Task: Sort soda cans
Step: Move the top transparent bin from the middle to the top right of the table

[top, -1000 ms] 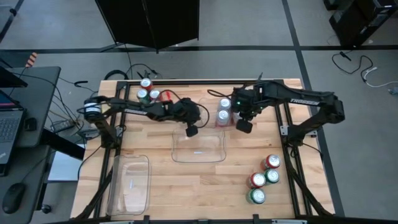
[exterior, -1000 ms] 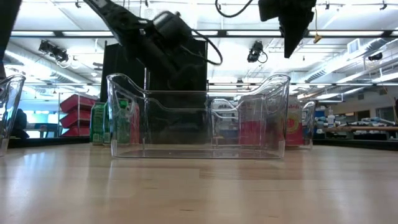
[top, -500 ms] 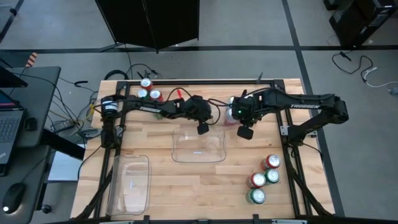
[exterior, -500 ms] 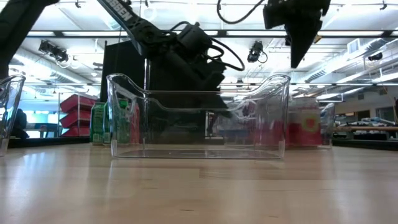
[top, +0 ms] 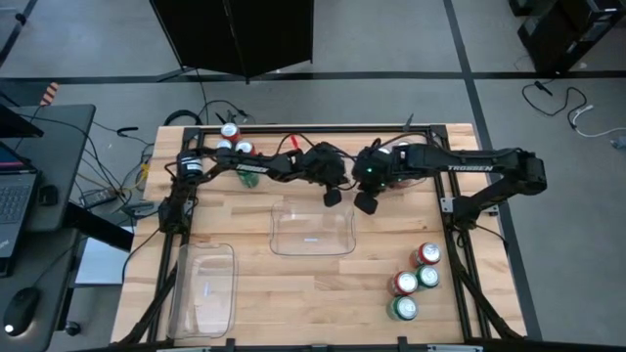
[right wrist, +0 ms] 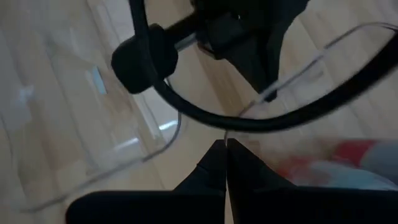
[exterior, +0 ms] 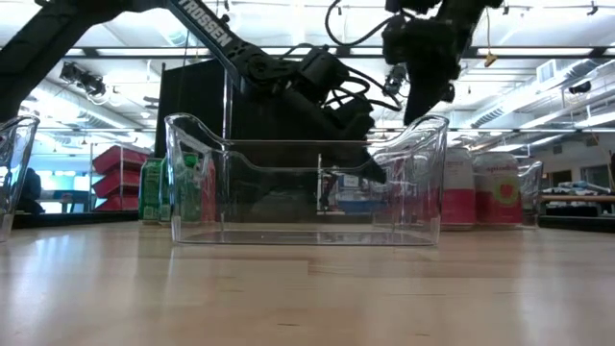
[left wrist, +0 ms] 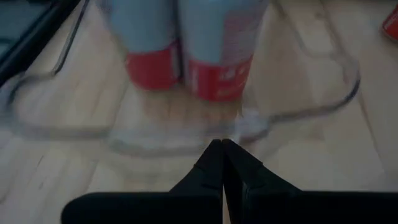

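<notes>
On the table (top: pixel 293 274), both end effectors (fingers pressed together) meet above a bin (top: pixel 311 231).

Both grippers, left gripper (top: pixel 334 197) and right gripper (top: pixel 366 203), are held close together just behind the clear bin (top: pixel 312 233).

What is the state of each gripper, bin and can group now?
Left gripper: jaws shut, empty.
Right gripper: jaws shut, empty.
Centre bin: empty.
Left bin: empty.
Cans at the near right: upright, unsorted.
Cans at the far left: upright, unsorted.
</notes>
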`<state>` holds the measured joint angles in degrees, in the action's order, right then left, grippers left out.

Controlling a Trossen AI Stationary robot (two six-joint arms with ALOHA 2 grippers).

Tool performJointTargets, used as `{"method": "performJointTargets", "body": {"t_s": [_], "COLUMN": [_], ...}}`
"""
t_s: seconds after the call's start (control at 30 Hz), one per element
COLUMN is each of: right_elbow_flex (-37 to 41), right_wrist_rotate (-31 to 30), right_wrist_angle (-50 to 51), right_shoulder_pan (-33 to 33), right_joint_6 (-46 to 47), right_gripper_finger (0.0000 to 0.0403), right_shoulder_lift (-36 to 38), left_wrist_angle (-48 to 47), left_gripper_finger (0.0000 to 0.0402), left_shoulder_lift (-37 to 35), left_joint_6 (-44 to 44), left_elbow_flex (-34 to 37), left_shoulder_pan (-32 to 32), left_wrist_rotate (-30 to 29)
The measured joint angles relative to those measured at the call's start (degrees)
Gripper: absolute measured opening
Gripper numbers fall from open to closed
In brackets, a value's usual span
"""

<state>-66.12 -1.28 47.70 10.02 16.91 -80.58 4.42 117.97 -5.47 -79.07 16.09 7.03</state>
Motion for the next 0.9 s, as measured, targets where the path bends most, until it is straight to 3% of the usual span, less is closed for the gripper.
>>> {"method": "performJointTargets", "body": {"t_s": [0.2,0.57,0.73,0.9], "right_elbow_flex": [5.2,12.4,14.0,14.9], "right_wrist_rotate": [4.0,4.4,4.7,0.8], "right_wrist_angle": [-10.4,-16.4,-16.0,-14.5], "right_shoulder_pan": [1.1,1.7,4.2,7.8], "right_joint_6": [0.1,2.1,2.4,2.3], "right_gripper_finger": [0.0,0.0,0.0,0.0], "right_shoulder_lift": [0.0,0.0,0.0,0.0], "left_wrist_angle": [-5.5,17.3,21.6,24.4], "left_gripper_finger": [0.0001,0.0,0.0,0.0], "left_shoulder_lift": [-6.0,-20.2,-25.5,-29.0], "left_joint_6": [-0.2,7.7,9.1,9.7], "left_elbow_flex": [4.0,29.9,37.7,42.7], "left_shoulder_pan": [2.9,6.1,6.1,6.0], "left_wrist_rotate": [0.7,2.7,1.5,-0.7]}}
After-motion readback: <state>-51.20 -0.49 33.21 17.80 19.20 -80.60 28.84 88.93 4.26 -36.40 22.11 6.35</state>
